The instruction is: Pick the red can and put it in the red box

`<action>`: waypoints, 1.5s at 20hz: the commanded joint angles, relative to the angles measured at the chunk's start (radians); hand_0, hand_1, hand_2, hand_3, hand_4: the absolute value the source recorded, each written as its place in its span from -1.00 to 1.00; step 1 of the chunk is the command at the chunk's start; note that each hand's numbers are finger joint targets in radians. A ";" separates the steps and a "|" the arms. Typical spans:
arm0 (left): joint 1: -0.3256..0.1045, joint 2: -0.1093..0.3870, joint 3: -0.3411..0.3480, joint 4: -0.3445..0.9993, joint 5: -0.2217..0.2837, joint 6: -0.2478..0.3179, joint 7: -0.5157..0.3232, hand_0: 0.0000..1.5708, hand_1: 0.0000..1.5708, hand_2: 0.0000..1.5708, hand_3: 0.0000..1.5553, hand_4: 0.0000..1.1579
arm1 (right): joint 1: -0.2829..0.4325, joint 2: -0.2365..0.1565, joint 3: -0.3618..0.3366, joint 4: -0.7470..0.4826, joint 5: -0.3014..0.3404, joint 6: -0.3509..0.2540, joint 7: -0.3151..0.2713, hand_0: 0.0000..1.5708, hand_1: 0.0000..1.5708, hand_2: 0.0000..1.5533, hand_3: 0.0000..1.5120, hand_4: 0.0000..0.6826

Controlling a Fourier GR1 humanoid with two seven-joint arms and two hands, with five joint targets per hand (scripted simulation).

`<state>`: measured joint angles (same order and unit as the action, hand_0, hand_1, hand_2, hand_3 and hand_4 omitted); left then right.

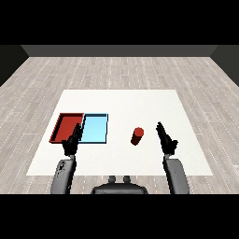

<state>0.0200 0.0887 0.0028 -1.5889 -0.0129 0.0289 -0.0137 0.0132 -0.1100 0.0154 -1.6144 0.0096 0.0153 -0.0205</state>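
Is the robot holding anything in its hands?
No. The small red cylindrical can stands alone on the white table, between the left hand and right hand.

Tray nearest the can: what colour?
Light blue tray, beside the can; head view.

One camera only: head view, high up, angled down and forward across the white table point(121, 100). Far enough back that the whole tabletop fits, with wood floor point(121, 70) around and beyond it (dark wall at the back). Both forearms enter from the lower corners. No second view, so no overlap.
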 commanded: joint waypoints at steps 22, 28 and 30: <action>-0.066 -0.049 0.071 0.074 0.048 -0.037 -0.387 -1.00 -1.00 -1.00 -1.00 -1.00 | 0.078 0.021 -0.092 -0.045 -0.145 0.166 -0.225 -1.00 -1.00 -1.00 -1.00 -1.00; -0.026 -0.010 0.088 -0.010 0.074 -0.080 -0.354 -1.00 -1.00 -1.00 -1.00 -1.00 | 0.108 0.083 -0.046 -0.031 -0.108 0.131 -0.260 -1.00 -1.00 -1.00 -1.00 -1.00; -0.028 -0.042 0.055 -0.036 0.037 -0.030 -0.318 -1.00 -1.00 -1.00 -1.00 -1.00 | 0.016 0.056 -0.072 0.064 -0.096 0.138 -0.279 -1.00 -1.00 -1.00 -1.00 -1.00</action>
<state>0.0190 0.0539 0.0662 -1.6172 0.0383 -0.0240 -0.3664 0.0623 -0.0669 -0.0708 -1.5922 -0.1136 0.1678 -0.2894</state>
